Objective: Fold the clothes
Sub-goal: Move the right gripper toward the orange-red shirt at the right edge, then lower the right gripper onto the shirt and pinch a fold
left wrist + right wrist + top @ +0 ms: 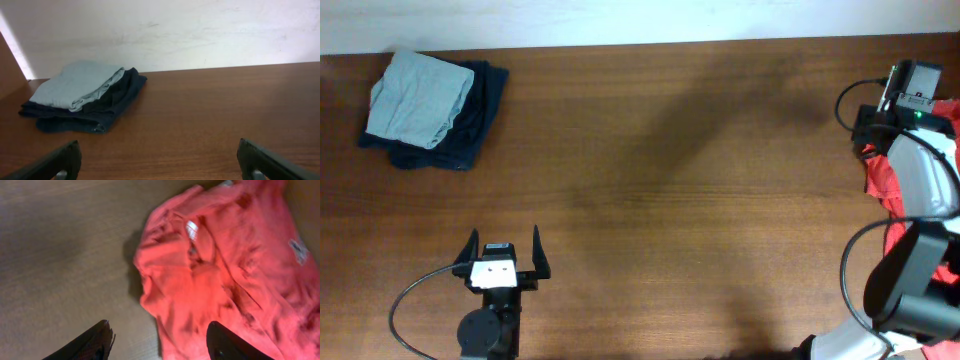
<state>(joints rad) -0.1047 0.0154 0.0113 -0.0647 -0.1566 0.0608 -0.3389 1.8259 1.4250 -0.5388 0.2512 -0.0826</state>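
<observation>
The clothes [878,178] lie in a crumpled orange-red heap at the right edge of the table [670,180], about midway between near and far, and the right arm covers much of them from above. In the right wrist view the cloth [225,280] looks soft and matte like cotton, bunched into loose folds with dark creases. A small white neck label [191,229] shows inside a collar opening, and a second pale tag [300,250] sits further right. How many shirts make up the heap I cannot tell.

The right gripper [160,345] hangs over the near edge of the heap with its two dark, rounded fingers partly open. Nothing is between them, and neither finger visibly touches the cloth.

The left gripper [505,262] is at the near left of the table, well apart from the red heap. Its two black tapered fingers are parted wide around bare wood and point toward the far side.

The table is smooth brown wood with fine straight grain. In its far left corner a pale grey-green folded garment [420,98] rests on a dark navy folded garment [478,125], making a flat, roughly square stack. Behind the stack stands a plain pale wall [175,30].
</observation>
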